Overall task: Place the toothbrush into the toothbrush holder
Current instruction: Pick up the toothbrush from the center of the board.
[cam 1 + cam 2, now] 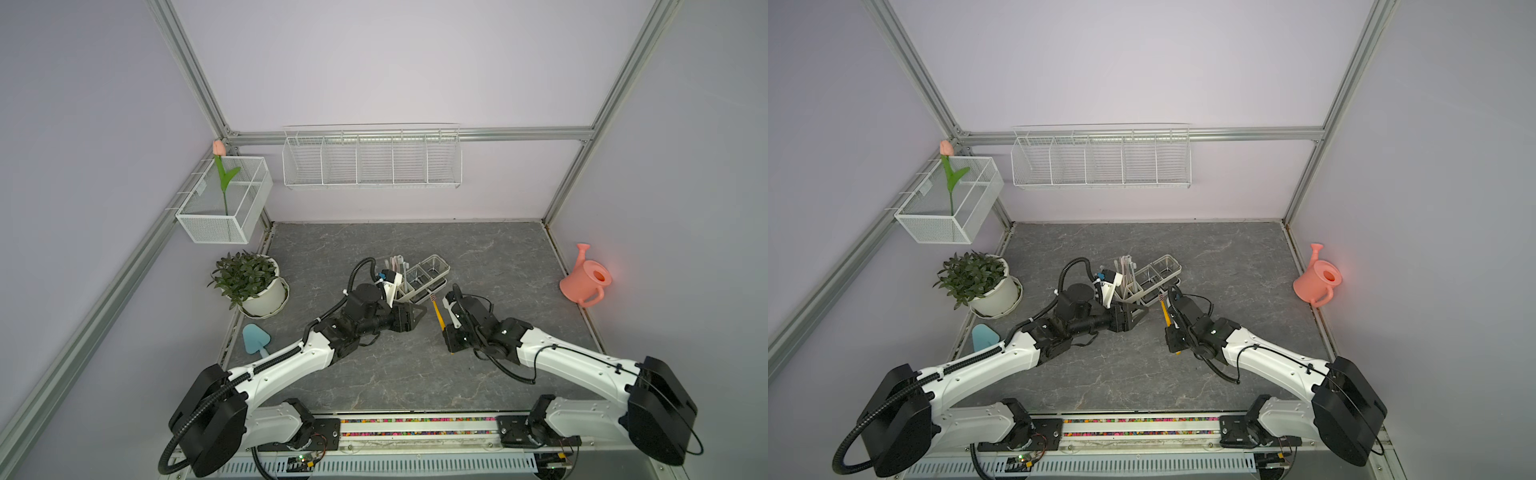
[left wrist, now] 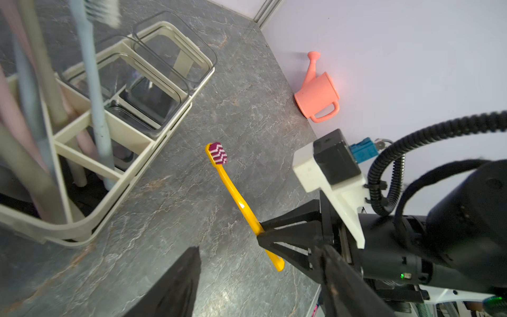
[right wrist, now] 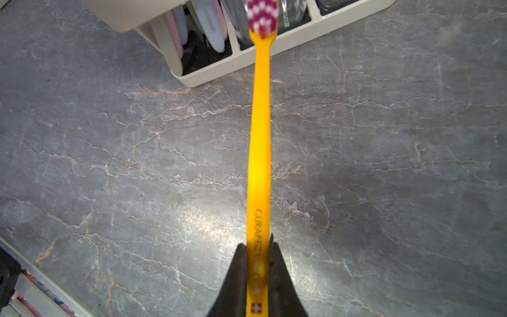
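My right gripper [image 3: 258, 247] is shut on the lower handle of the yellow toothbrush [image 3: 259, 137] with red-and-white bristles. It holds the toothbrush [image 1: 437, 312] above the table, head toward the near side of the cream toothbrush holder [image 1: 419, 296]. The holder [image 2: 137, 142] has two clear cups, and several pastel toothbrushes [image 1: 397, 264] stand in its end compartment. My left gripper [image 1: 419, 312] hovers open just left of the yellow toothbrush, beside the holder's near end. Its dark fingers [image 2: 181, 282] stand wide apart with nothing between them.
A potted plant [image 1: 249, 282] and a blue trowel [image 1: 255, 338] sit at the left edge. A pink watering can [image 1: 586, 282] stands against the right wall. A long wire basket [image 1: 372, 160] and a mesh box with a tulip [image 1: 224, 203] hang on the walls.
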Robot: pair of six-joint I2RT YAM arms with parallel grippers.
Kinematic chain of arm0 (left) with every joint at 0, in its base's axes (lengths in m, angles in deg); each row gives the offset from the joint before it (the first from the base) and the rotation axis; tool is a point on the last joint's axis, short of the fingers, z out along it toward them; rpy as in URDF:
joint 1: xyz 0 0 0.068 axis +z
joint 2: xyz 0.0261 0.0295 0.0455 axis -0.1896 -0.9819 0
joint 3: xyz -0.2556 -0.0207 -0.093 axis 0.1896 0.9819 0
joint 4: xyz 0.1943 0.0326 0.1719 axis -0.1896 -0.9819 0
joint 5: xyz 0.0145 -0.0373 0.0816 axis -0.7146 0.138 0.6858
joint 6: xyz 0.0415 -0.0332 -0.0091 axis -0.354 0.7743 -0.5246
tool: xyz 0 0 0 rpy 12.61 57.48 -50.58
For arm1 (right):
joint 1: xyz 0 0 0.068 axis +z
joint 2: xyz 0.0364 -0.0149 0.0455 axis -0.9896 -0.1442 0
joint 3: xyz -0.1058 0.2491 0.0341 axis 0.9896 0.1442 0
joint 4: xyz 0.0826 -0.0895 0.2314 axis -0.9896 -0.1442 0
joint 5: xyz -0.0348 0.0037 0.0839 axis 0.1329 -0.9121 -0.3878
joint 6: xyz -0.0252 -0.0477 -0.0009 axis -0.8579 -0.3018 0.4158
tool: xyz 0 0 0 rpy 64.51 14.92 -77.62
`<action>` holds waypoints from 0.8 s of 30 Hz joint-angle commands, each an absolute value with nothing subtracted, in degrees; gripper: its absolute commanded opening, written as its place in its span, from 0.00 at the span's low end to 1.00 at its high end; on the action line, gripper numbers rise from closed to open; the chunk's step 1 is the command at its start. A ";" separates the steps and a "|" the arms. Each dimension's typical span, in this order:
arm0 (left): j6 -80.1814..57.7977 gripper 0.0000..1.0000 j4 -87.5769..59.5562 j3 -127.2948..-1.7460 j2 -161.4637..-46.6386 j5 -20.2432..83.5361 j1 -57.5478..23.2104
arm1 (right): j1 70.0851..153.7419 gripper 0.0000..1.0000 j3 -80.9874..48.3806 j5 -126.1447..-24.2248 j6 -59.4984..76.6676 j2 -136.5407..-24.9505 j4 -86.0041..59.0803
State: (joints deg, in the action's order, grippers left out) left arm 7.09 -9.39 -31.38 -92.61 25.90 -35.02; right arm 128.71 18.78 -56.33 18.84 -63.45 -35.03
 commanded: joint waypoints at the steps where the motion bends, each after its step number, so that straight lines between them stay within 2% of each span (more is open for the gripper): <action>1: 10.00 0.72 -4.48 -33.20 -95.04 24.13 -35.69 | 128.77 0.08 19.39 -55.42 20.50 -61.81 -35.79; 13: 9.94 0.79 -1.81 -37.85 -104.97 22.84 -38.22 | 128.73 0.08 20.19 -55.37 20.99 -58.18 -35.11; 24: 10.43 0.78 0.00 -41.63 -111.85 21.64 -38.75 | 128.75 0.08 21.33 -55.37 20.82 -55.04 -34.08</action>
